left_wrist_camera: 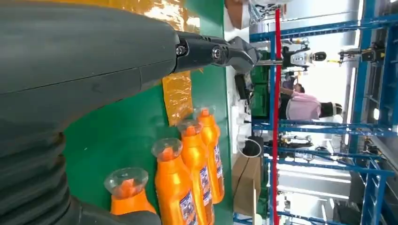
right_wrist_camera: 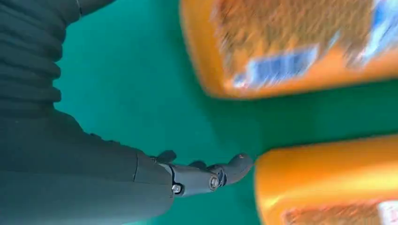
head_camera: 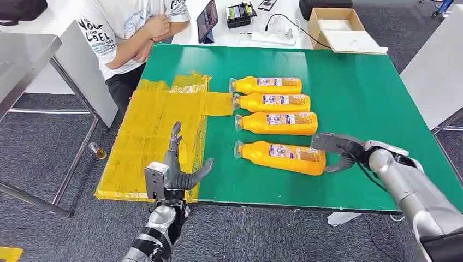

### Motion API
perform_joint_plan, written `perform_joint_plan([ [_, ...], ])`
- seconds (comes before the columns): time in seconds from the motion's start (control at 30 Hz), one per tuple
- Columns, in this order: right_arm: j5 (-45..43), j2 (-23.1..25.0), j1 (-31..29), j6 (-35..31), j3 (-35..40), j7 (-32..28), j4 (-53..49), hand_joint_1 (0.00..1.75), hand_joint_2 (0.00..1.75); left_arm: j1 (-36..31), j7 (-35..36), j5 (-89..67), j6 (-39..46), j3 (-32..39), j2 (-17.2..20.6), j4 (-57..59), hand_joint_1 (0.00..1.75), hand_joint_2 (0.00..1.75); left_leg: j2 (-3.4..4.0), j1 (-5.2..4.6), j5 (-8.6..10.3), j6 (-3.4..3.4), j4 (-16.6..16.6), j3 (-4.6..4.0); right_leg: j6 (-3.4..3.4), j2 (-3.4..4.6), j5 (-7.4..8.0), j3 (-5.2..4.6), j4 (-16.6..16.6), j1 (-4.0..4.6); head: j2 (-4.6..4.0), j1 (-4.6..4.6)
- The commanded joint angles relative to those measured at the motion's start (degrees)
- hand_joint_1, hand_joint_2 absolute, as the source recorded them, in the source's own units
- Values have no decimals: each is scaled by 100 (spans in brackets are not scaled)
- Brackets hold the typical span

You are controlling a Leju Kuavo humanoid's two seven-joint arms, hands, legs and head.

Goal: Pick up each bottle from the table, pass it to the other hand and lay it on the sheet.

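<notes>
Right hand fingers spread around nearest bottle base; left hand upright, fingers apart

Glossy plastic on a matt bench

Four orange glossy plastic bottles with clear caps lie on the smooth matt green bench; the crinkled yellow film sheet shines; a brown cardboard box looks dull.

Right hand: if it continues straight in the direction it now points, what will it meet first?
Most likely the base of the nearest orange bottle. The right hand is open at that end, fingers spread around it; contact is unclear, since depth is hard to judge.
</notes>
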Motion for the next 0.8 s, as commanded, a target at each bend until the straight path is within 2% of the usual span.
perform_joint_plan([
  [0.03, -680, -505, -520, 279, 1439, 228, -196, 0, 175, -362, 51, 138, -64, -135, 17, 581, 0, 175, 9, -4, -6, 10, -1, 18, -11, -5, -6, 18, -1, 1, 0, 0],
  [0.1, -798, -466, -477, 179, 1604, 265, -150, 0, 175, -391, 51, 196, -66, -169, 17, 635, 0, 175, 11, -2, -7, 11, -3, 27, -14, -5, -7, 27, -5, 3, 0, 2],
  [0.3, -732, 521, 229, -1245, 1816, 86, 954, 0, 175, -380, 46, 237, -65, -118, 17, 671, 0, 175, 23, 7, -9, 5, -16, 44, -15, 11, -2, 43, -21, 12, 0, 2],
  [0.4, -685, 761, 391, -1538, 1809, -153, 1164, 0, 175, -404, 37, 227, -69, -127, 17, 718, 0, 175, 19, 12, -8, 4, -17, 45, -17, 5, -3, 45, -22, 18, 0, 2],
  [0.57, -664, 770, 355, -1551, 1797, -290, 1140, 0, 175, -408, 27, 225, -76, -113, 17, 716, 0, 175, 18, 6, -6, 6, -7, 22, -11, 7, -3, 18, -6, 12, 0, -2],
  [0.63, -665, 758, 343, -1535, 1796, -297, 1134, 0, 175, -408, 26, 224, -77, -111, 17, 715, 0, 175, 28, 10, -12, 9, -11, 44, -17, 13, -4, 38, -17, 18, 0, 2],
  [0.67, -665, 758, 343, -1535, 1796, -297, 1134, 0, 175, -408, 26, 224, -77, -111, 17, 715, 0, 175, 17, 8, -6, 4, -7, 25, -10, 9, -2, 19, -9, 14, 0, 2],
  [0.8, -665, 758, 343, -1535, 1796, -297, 1134, 0, 175, -408, 26, 224, -77, -111, 17, 715, 0, 175, 17, 7, -7, 7, -11, 36, -16, 4, -3, 29, -12, 15, 0, 2],
])
